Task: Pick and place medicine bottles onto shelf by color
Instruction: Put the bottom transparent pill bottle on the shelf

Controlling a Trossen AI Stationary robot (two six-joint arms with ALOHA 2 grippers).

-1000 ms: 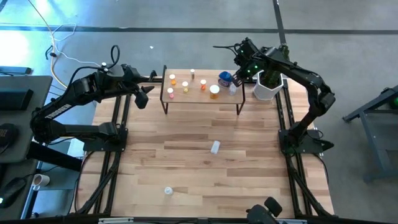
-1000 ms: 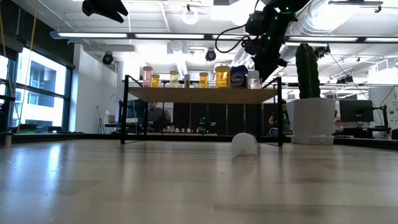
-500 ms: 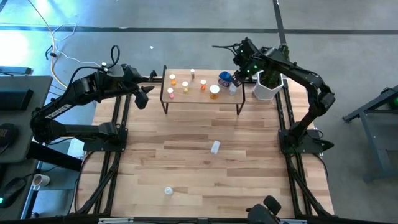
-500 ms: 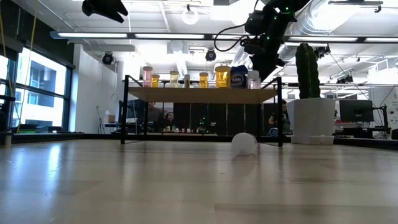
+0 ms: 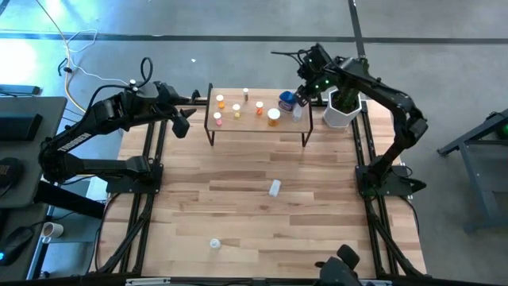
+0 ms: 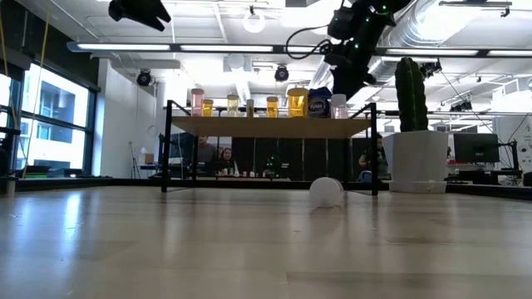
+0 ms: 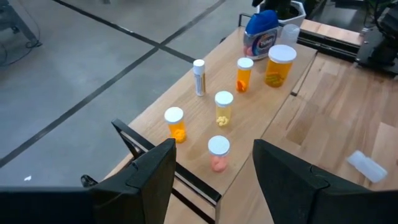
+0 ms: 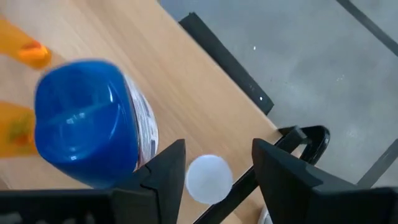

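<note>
Wood table (image 5: 238,206) fills the middle of the room, and a small shelf (image 5: 258,125) stands at its far end with bottles on top. The right gripper (image 5: 305,89) hangs above the shelf's right end, fingers apart and holding nothing. Right under it sit a blue bottle (image 8: 84,121) and a white-capped vial (image 8: 208,177), close together near the shelf's corner. If the gripper bumps them while it moves, the vial could tip and roll off the edge, or the blue bottle could knock the big orange bottle (image 5: 274,117) beside it. The left gripper (image 7: 211,171) waits by the shelf's left end, also apart and empty. Two bottles are not on the shelf: a clear one (image 5: 275,187) lying mid-table, which may roll when touched, and a white one (image 5: 214,244) near the front.
</note>
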